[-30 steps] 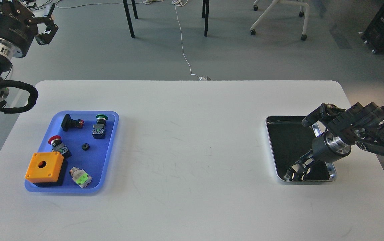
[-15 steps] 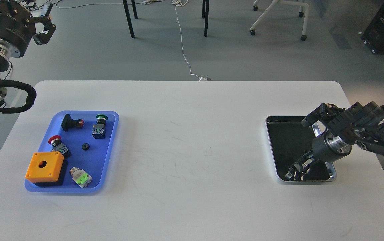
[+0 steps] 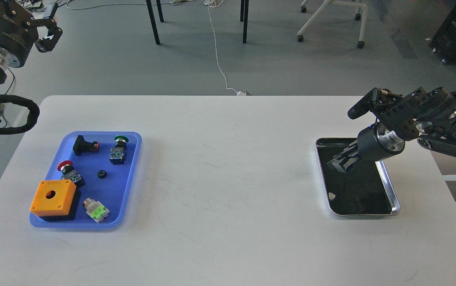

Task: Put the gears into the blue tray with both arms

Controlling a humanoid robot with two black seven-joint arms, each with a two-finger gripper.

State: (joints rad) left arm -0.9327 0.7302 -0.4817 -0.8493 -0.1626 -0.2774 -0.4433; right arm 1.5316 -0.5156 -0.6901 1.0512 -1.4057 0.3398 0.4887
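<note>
The blue tray [image 3: 129, 139] lies at the table's left. One small black gear [image 3: 101, 174] rests on its floor among push-button switches. My left gripper [image 3: 50, 28] hangs high at the far left, off the table and well back from the tray, its fingers spread open and empty. My right gripper [image 3: 340, 163] hovers tilted over the upper left part of the silver tray [image 3: 394, 200]. Its dark fingers merge with the tray's dark bottom. Whether anything sits between them is hidden.
The blue tray also holds an orange box [image 3: 52, 195], a green-capped switch [image 3: 118, 150], a red-capped switch [image 3: 68, 170], a black switch [image 3: 85, 145] and a silver-green one [image 3: 96, 209]. Chair and table legs stand on the floor beyond the white table [image 3: 228, 178].
My right gripper has risen from the silver tray's lower corner and moved up and back over its upper left. The left gripper has drifted slightly further left and up.
</note>
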